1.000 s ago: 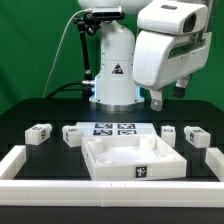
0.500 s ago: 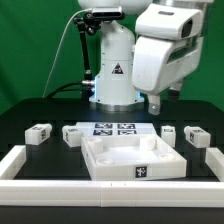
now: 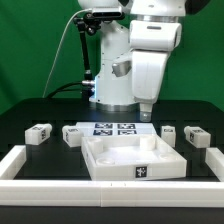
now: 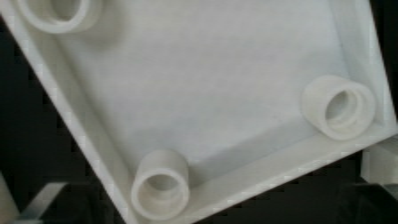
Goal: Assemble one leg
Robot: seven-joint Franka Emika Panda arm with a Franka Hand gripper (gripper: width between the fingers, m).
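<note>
Four small white legs with tag markers lie on the black table in the exterior view: two on the left (image 3: 40, 132) (image 3: 73, 134) and two on the right (image 3: 170, 133) (image 3: 197, 135). The large white square recessed panel (image 3: 135, 158) lies in front of them. My gripper (image 3: 146, 113) hangs above the panel's far right part, apart from every leg. It is open and holds nothing. The wrist view looks straight down on the panel (image 4: 196, 90) with three round sockets, one of them (image 4: 338, 107) near the edge. Part of a white block, most likely a leg, shows at the view's right edge.
The marker board (image 3: 115, 128) lies flat behind the panel at the robot's base. A low white wall (image 3: 18, 160) runs along the left, right and front of the work area. A black cable hangs behind at the exterior view's left.
The arm has swung toward the exterior view's left and turned its wrist. The gripper now hangs lower, over the panel's far edge. The legs and the panel have not moved.
</note>
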